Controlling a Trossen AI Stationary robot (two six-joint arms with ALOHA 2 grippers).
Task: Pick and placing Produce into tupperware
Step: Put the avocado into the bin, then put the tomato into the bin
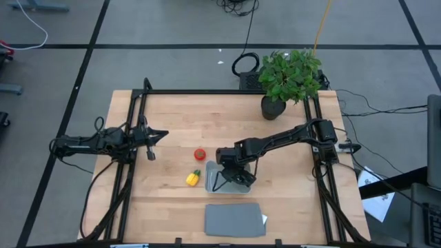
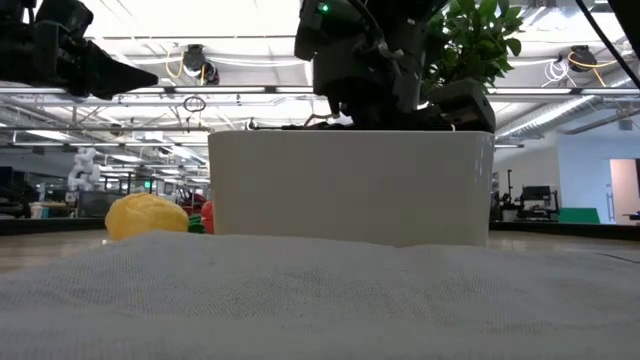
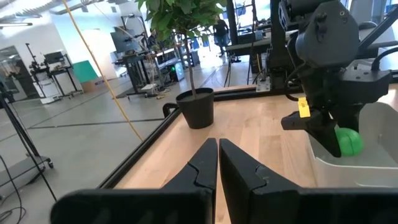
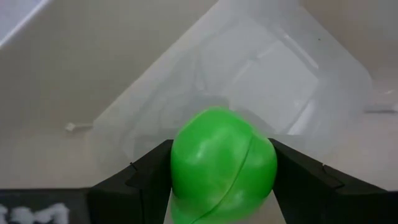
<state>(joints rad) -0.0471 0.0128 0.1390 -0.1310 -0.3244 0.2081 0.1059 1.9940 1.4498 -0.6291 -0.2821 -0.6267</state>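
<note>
Green and round, the toy produce piece (image 4: 222, 163) is clamped between the fingers (image 4: 142, 176) of the right gripper (image 1: 236, 178), which is held just above the open tupperware (image 1: 231, 176). From the left wrist view the green piece is seen at the tub's rim, pinched in that gripper (image 3: 339, 140). The light tub is set on the wooden worktop (image 1: 172, 117) a little toward its front edge, near the middle. Just beside the tub, on the side toward the left arm, the yellow piece with a green tip (image 1: 193, 178) is lying, and the red piece (image 1: 200, 154) is found a bit farther back. A flat grey cloth (image 1: 234, 219) is placed by the front edge. The left gripper (image 1: 157, 136) is parked with its fingers (image 3: 202, 163) together near the left edge. A potted plant (image 1: 289, 79) is stood at the far right corner.
</note>
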